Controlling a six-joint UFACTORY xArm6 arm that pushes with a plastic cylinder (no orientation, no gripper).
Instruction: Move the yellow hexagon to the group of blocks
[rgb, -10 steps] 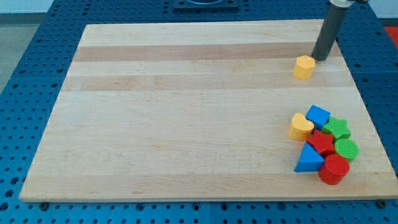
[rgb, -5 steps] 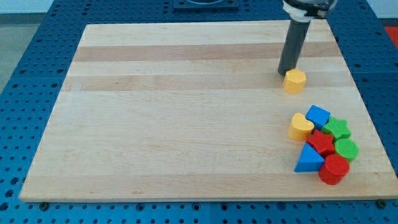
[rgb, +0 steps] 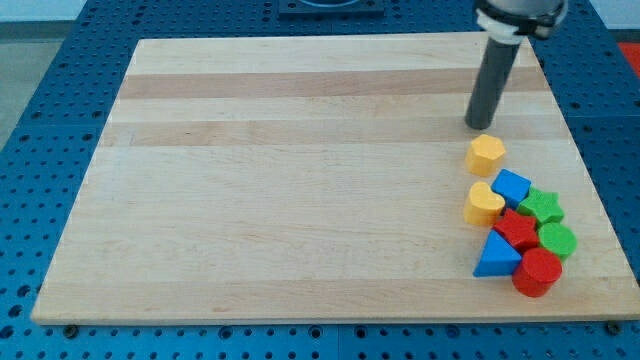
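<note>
Most of the job looked done: the small yellow hexagon block (rgb: 486, 153) lay just beside the cluster, at 12 o'clock from the yellow heart-shaped block (rgb: 483, 204) and near the blue cube (rgb: 512, 186). A last short nudge remained. The tip (rgb: 477, 126), no claw at all, stood just beyond the hexagon at 11 o'clock.

Board (rgb: 300, 180): pale wood, visible grain, satin | yellow hexagon (rgb: 486, 154): smooth matt paint | rod above my tip (rgb: 477, 127): dark, matt | base (rgb: 40, 130): blue perforated metal
</note>
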